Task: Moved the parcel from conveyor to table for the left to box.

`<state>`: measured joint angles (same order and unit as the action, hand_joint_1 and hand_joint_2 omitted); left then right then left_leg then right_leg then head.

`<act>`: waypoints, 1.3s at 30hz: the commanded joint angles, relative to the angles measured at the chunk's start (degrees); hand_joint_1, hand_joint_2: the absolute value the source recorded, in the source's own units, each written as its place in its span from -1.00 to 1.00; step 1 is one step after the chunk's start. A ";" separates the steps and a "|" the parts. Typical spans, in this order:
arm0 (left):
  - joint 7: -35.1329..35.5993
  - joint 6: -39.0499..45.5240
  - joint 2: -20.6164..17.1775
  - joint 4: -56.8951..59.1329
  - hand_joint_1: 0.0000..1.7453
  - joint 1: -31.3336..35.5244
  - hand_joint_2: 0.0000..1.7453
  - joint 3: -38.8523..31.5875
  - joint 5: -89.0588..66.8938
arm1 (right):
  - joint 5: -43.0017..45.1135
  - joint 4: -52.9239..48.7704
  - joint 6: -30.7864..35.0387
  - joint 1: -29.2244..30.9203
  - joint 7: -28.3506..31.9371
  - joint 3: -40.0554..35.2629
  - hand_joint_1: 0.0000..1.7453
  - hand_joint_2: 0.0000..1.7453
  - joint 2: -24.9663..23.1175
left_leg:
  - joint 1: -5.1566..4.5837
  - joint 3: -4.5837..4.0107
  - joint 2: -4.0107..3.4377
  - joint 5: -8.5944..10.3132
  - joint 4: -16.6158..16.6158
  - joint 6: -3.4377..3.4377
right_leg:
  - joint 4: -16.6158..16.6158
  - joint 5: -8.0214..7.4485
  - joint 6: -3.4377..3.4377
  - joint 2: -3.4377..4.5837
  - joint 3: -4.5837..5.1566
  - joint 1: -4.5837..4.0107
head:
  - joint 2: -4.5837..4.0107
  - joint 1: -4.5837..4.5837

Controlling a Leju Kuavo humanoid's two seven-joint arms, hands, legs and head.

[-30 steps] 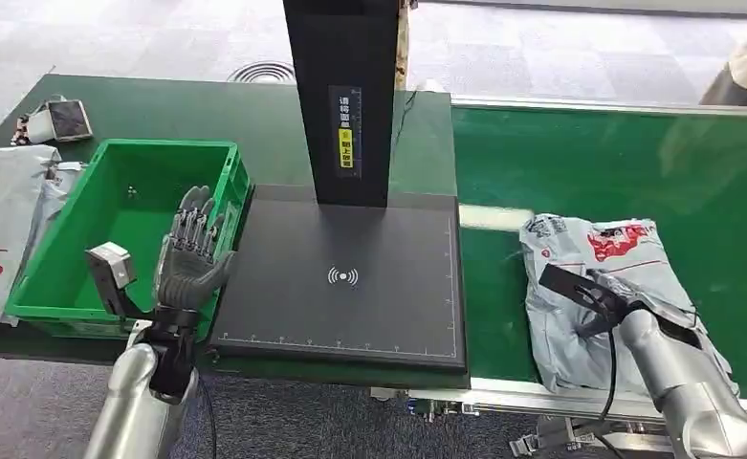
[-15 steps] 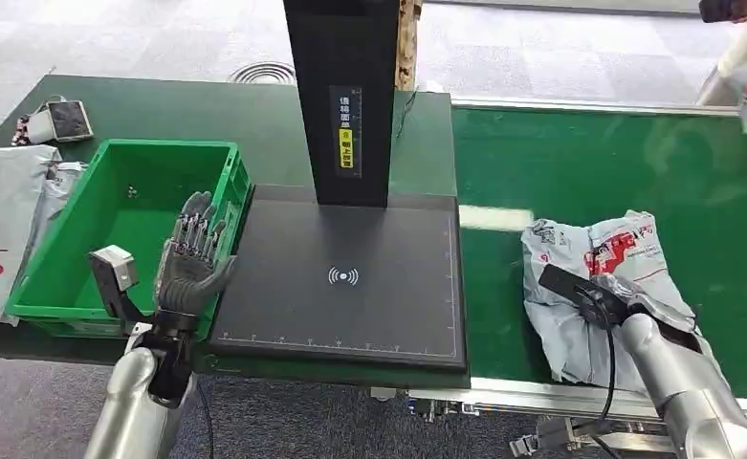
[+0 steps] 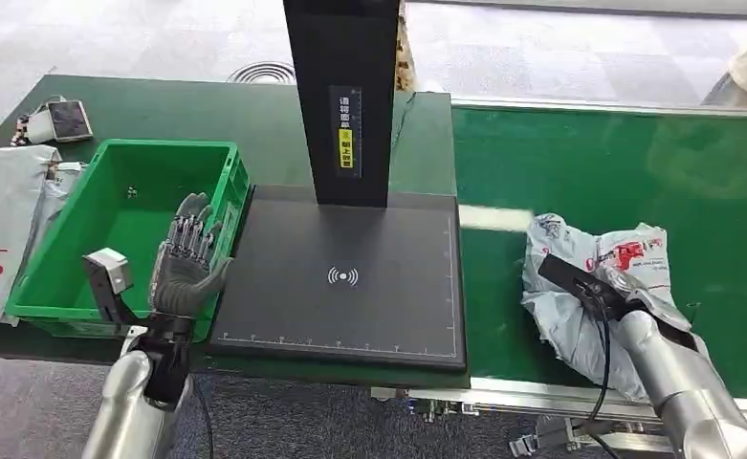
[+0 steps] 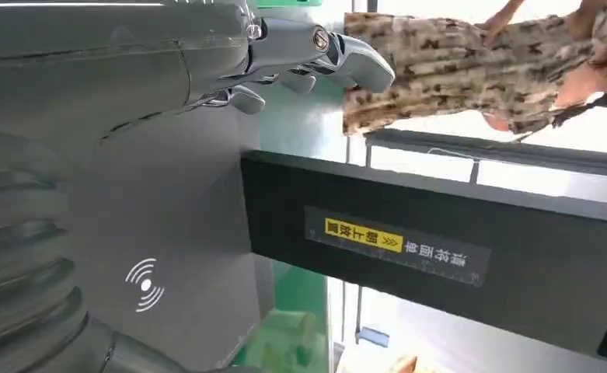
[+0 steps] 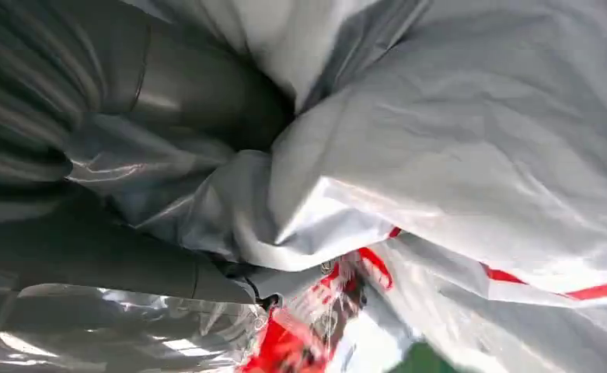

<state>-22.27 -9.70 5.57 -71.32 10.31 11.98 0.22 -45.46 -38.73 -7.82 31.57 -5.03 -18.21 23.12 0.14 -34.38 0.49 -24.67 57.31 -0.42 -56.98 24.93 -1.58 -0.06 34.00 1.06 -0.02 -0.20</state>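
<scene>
While the grey plastic mailer parcel with red print (image 3: 594, 287) lies crumpled on the green conveyor belt (image 3: 627, 163), the right hand (image 3: 618, 292) is buried in its folds and grips it; the right wrist view shows grey fingers (image 5: 121, 264) and a thick thumb with bunched film (image 5: 440, 155) pressed between them. The parcel sits near the belt's front edge, just beside the flat black scanner pad (image 3: 345, 282) with its white wireless mark, but apart from it. A black upright post (image 3: 342, 96) bearing a yellow label rises from the pad's far edge.

At the pad's left edge the left hand (image 3: 186, 263) is raised with its fingers apart and upright, holding nothing, in front of the green plastic crate (image 3: 111, 191) on the dark green bench (image 3: 207, 110). In the left wrist view that hand (image 4: 113, 78) hovers over the pad, and a person in a patterned garment (image 4: 455, 74) stands beyond the post. White plastic bags (image 3: 1, 220) lie left of the crate, and a small device (image 3: 63, 120) rests at the bench's far left corner.
</scene>
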 commanded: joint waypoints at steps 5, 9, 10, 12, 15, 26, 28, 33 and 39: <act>0.92 0.41 -1.90 -5.35 -1.00 -2.94 1.00 -1.42 0.60 | 1.41 -13.13 16.11 -1.21 1.79 6.05 1.00 1.00 -7.30 | 0.07 0.41 -0.42 -0.16 -0.15 0.15 | 0.10 0.06 0.24 0.36 -0.23 -0.09 | 0.00 -0.02; 0.92 0.41 -1.91 -5.30 -1.00 -2.93 1.00 -1.42 0.60 | 1.43 -13.01 16.04 -1.41 1.86 6.12 1.00 1.00 -7.08 | 0.06 0.23 -0.16 -0.07 -0.10 0.08 | 0.10 0.04 0.13 0.12 -0.14 -0.08 | 0.00 0.00; 0.92 0.41 -1.91 -5.30 -1.00 -2.93 1.00 -1.42 0.60 | 1.43 -13.01 16.04 -1.41 1.86 6.12 1.00 1.00 -7.08 | 0.04 0.11 -0.12 -0.04 -0.05 0.05 | 0.06 0.02 0.08 0.09 -0.03 -0.06 | 0.00 0.00; 0.92 0.41 -1.91 -5.30 -1.00 -2.93 1.00 -1.42 0.60 | 1.43 -13.01 16.04 -1.41 1.86 6.12 1.00 1.00 -7.08 | 0.04 0.16 -0.20 -0.07 -0.06 0.06 | 0.07 0.03 0.10 0.15 -0.08 -0.06 | 0.00 0.00; 0.92 0.41 -1.91 -5.30 -1.00 -2.93 1.00 -1.42 0.60 | 1.43 -13.01 16.04 -1.41 1.86 6.12 1.00 1.00 -7.08 | 0.04 0.12 -0.14 -0.05 -0.05 0.06 | 0.05 0.02 0.08 0.11 -0.05 -0.05 | 0.00 0.00; -1.97 1.88 -0.67 -2.20 -1.00 0.02 1.00 -1.07 0.75 | 7.52 -25.42 30.72 -4.47 18.87 10.10 1.00 1.00 -10.81 | 0.04 0.12 -0.10 -0.05 -0.06 0.06 | 0.05 0.04 0.10 0.06 -0.04 -0.06 | 0.00 -0.02; -2.99 3.20 -0.64 -1.47 -1.00 1.05 1.00 -1.32 0.54 | 7.93 -27.37 27.67 -4.60 21.14 7.50 1.00 1.00 -10.96 | 0.02 0.03 -0.07 -0.02 -0.03 0.05 | 0.01 0.02 0.07 0.05 0.05 -0.03 | 0.00 0.00; -8.84 14.47 -0.20 8.02 -1.00 10.08 1.00 1.06 -0.66 | 2.21 -16.15 2.36 9.26 33.65 -28.57 1.00 1.00 -23.99 | 0.04 0.13 -0.79 -0.07 -0.02 0.10 | -0.03 -0.14 0.11 0.77 0.21 -0.05 | 0.00 0.02; -10.57 17.21 -2.24 8.48 -1.00 9.47 1.00 3.78 2.98 | 11.75 -17.19 -0.97 16.17 32.73 -41.42 1.00 1.00 -24.33 | 0.01 0.19 -0.95 0.08 -0.16 0.34 | -0.21 -0.22 0.43 0.90 0.33 -0.13 | 0.00 -0.09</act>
<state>-31.52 5.38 5.81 -71.58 15.61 12.13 0.88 -39.64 -61.00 -6.62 35.17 28.81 -32.30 3.54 0.19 -34.26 -0.27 -24.56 57.22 -0.13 -57.12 24.73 -1.25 0.65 34.28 0.90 -0.02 -0.28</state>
